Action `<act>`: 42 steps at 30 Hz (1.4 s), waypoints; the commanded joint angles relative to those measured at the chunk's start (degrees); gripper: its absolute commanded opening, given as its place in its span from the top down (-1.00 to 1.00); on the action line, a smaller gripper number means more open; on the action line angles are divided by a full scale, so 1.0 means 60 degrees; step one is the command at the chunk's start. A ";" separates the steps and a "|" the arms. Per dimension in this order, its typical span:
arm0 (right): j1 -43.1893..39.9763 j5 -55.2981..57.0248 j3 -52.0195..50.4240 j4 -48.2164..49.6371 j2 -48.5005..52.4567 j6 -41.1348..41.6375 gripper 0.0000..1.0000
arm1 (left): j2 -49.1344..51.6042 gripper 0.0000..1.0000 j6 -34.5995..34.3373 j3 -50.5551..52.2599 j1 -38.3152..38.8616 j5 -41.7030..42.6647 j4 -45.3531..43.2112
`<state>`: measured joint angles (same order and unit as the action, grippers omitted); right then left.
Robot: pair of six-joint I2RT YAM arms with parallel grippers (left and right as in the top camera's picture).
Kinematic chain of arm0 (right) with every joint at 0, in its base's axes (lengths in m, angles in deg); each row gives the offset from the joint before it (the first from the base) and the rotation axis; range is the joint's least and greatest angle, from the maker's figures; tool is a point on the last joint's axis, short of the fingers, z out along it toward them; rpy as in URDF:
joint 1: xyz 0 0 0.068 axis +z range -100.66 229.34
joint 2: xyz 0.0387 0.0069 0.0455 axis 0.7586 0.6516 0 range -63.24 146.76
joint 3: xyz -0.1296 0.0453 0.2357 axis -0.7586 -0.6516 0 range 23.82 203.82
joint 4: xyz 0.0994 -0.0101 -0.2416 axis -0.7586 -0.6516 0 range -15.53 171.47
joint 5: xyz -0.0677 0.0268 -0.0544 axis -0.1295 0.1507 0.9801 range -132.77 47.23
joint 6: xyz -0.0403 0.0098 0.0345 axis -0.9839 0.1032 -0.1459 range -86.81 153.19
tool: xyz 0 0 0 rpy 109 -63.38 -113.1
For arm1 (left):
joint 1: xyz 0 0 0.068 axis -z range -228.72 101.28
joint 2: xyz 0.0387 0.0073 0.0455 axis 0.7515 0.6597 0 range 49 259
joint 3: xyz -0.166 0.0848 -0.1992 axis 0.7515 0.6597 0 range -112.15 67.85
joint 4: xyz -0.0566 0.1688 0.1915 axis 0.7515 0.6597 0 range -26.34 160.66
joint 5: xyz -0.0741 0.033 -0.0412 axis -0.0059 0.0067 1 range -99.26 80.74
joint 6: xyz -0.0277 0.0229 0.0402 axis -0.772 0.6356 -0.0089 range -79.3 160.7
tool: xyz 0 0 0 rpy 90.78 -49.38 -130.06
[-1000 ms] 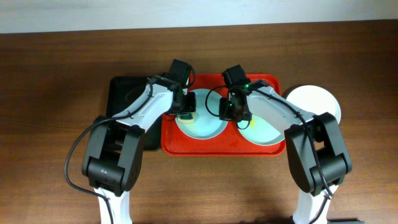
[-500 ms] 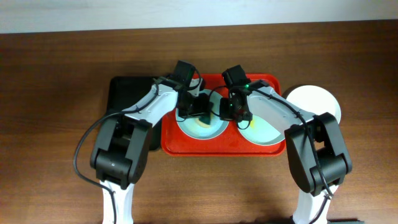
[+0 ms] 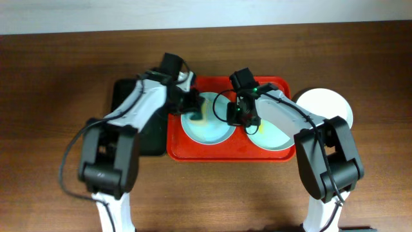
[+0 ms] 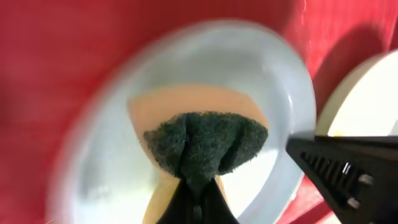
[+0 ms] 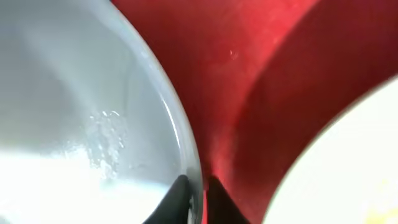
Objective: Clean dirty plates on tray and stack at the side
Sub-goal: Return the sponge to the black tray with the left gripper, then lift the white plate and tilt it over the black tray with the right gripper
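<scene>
Two tools meet at the pale blue round glossy plate (image 3: 214, 132) lying in the left half of the large red rectangular plastic tray (image 3: 225, 154): the left tool (image 4: 196, 208) pinches a dark green scouring sponge (image 4: 202, 146) lifted above its inside, while the right tool (image 5: 198, 196) stands slightly open around its right rim.

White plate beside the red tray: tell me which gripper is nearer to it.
Right. The right gripper, at the rim of the pale blue plate on the tray, sits left of the white plate; the left gripper, holding a sponge, is farther left.
</scene>
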<state>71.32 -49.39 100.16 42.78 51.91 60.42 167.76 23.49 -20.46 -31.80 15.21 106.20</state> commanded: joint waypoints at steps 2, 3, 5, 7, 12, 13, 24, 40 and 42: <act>0.0106 -0.0047 -0.0153 -0.0015 0.0120 -0.0066 0.53 | -0.1883 1.00 0.0678 -0.0364 -0.0102 -0.2754 0.0342; 0.0106 -0.0047 -0.0153 -0.0015 0.0120 -0.0066 0.42 | -0.2098 1.00 0.0678 -0.0364 -0.0102 -0.3435 0.0543; 0.0106 -0.0044 -0.0153 -0.0015 0.0117 -0.0066 0.28 | -0.2350 1.00 0.0678 -0.0364 -0.0102 -0.4721 0.1067; 0.0106 -0.0044 -0.0153 -0.0011 0.0120 -0.0066 0.28 | -0.2390 1.00 0.0674 -0.0361 -0.0102 -0.5734 0.1617; 0.0106 -0.0047 -0.0153 0.0036 0.0120 -0.0058 0.92 | -0.2368 1.00 0.0670 0.0142 -0.0364 -0.7060 0.2266; 0.0106 -0.0051 -0.0153 0.0036 0.0117 -0.0018 0.92 | -0.2368 1.00 0.0670 0.0299 -0.0495 -0.7056 0.2200; 0.0102 -0.0080 -0.0153 0.0029 0.0117 -0.0029 0.93 | -0.2368 1.00 0.0678 0.2004 -0.2911 -0.4626 0.0321; -0.0557 -0.1424 0.5217 -0.3417 0.0113 -0.0525 0.92 | -0.2368 1.00 0.1428 0.2248 -0.3468 -0.2805 0.0000; -0.0273 -0.1246 0.5264 -0.2932 0.0113 -0.0459 0.92 | -0.2368 1.00 0.1428 0.2248 -0.3464 -0.2830 -0.0004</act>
<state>66.94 -56.44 129.97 23.00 52.96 57.99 153.58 30.88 -7.19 -52.56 -2.73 106.40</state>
